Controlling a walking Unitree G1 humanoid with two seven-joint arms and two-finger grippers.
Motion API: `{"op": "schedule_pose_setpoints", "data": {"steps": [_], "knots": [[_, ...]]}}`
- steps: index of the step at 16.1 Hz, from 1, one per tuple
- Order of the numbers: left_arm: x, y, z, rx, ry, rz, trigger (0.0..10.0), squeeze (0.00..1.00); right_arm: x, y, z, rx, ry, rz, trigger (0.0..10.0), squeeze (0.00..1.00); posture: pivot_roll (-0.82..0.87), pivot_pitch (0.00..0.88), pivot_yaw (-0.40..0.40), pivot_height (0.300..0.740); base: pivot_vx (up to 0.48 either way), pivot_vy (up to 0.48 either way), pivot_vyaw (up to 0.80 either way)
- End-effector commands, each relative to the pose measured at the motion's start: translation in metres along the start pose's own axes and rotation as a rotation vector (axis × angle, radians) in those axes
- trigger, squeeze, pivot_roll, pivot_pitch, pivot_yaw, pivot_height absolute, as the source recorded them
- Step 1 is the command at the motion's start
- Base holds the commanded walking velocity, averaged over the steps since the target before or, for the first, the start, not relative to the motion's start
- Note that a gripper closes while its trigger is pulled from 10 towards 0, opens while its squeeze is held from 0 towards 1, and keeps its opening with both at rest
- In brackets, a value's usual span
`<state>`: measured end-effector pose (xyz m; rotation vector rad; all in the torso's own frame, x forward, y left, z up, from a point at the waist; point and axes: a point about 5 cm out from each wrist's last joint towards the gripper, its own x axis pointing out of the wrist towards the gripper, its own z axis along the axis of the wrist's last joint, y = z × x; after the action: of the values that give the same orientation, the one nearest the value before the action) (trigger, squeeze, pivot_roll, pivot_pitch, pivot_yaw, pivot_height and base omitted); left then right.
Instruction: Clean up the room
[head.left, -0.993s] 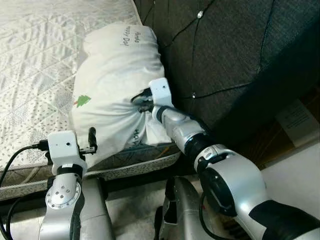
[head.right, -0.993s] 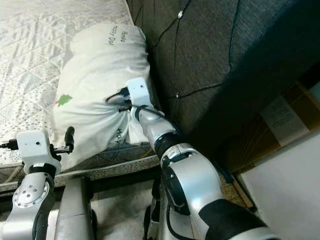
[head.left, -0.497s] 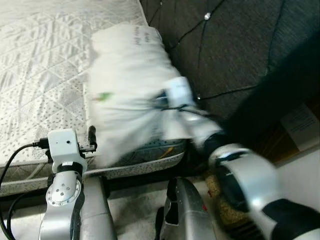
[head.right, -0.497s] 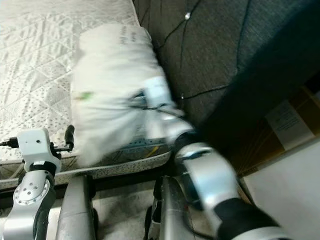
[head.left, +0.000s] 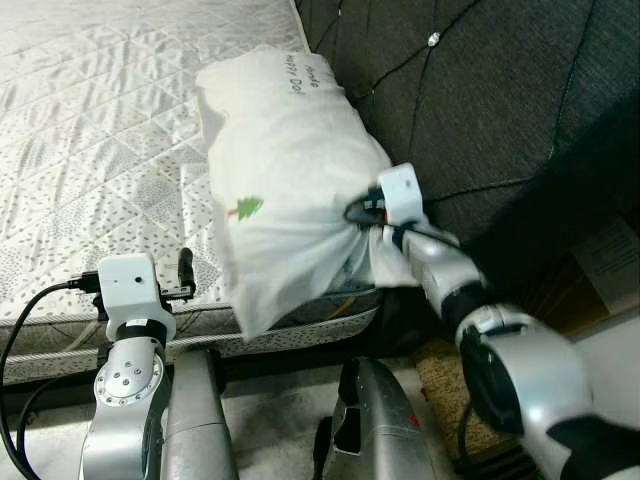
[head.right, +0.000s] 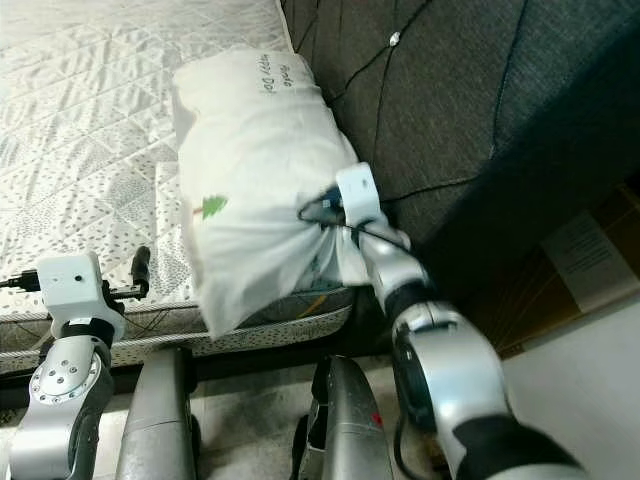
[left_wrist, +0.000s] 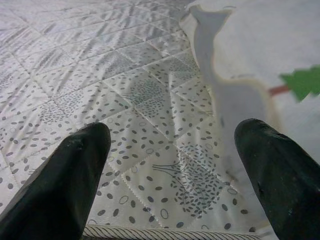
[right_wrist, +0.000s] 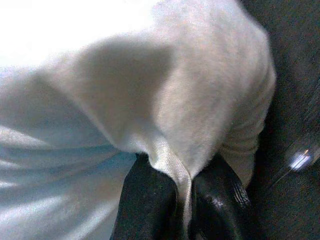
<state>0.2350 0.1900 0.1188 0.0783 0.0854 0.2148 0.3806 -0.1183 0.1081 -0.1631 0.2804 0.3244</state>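
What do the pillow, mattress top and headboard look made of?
Pillow: soft white woven cloth, matte; it bunches where the right gripper pinches it. Mattress: quilted fabric, slight sheen, diamond stitching. Headboard: dark grey textile, probably tufted upholstery.

Open quilted mattress (head.left: 90, 130) is offered from 9 to 12 o'clock, where free passage is had. From 12 to 3 o'clock the way is barred by the dark tufted headboard (head.left: 480, 90). The middle is blocked by the white pillow (head.left: 285, 170) (pressed against the headboard, overhanging the bed edge). The left gripper (left_wrist: 172, 165) is spread wide above bare mattress, the pillow close beside one finger.
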Motion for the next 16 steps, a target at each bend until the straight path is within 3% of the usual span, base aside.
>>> {"op": "schedule_pose_setpoints", "data": {"steps": [1,5,9,16], "knots": [[0.0,-0.005,-0.002,0.002,0.007,-0.018,10.0,0.0,-0.001,0.002,0.002,0.035,-0.032,0.038,0.0,0.0,0.14,0.1,-0.147,0.592,0.0,0.0,0.0],[0.002,-0.006,-0.001,0.001,0.005,-0.028,10.0,0.0,-0.006,0.043,-0.027,0.079,0.004,0.148,0.0,0.0,0.14,0.097,-0.142,0.592,0.0,0.0,0.0],[-0.001,-0.006,-0.001,0.001,0.006,-0.029,10.0,0.0,-0.007,0.084,-0.026,0.147,-0.011,0.178,0.0,0.0,0.15,0.104,-0.147,0.592,0.0,0.0,0.0],[-0.026,-0.006,-0.007,-0.024,0.041,0.004,10.0,0.0,0.001,0.11,0.004,0.246,-0.057,0.081,0.0,0.0,0.18,0.186,-0.2,0.592,0.0,0.0,0.0]]}}
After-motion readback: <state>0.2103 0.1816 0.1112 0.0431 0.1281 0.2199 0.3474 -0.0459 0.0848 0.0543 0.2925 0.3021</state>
